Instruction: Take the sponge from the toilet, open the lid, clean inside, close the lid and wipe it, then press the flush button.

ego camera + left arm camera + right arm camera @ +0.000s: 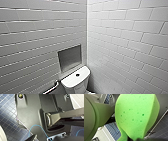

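Observation:
The toilet's white tank (73,82) stands low in the head view, in the corner of two tiled walls. The small round flush button (77,74) sits on the tank's flat top. The lid is hidden below that view's lower edge. The bright green sponge (136,115) looms large in the right wrist view, bent into a curve and narrowing toward my right gripper (134,139), which is shut on its lower end. My left gripper is open and holds nothing; its wrist hangs over the dark blue tiled floor (7,119).
A recessed metal niche (69,57) is set in the left wall just above the tank. A metal grab bar (51,89) runs along that wall beside the toilet. White tiled walls (130,37) close in on both sides. A blue cable (37,126) loops below the left wrist.

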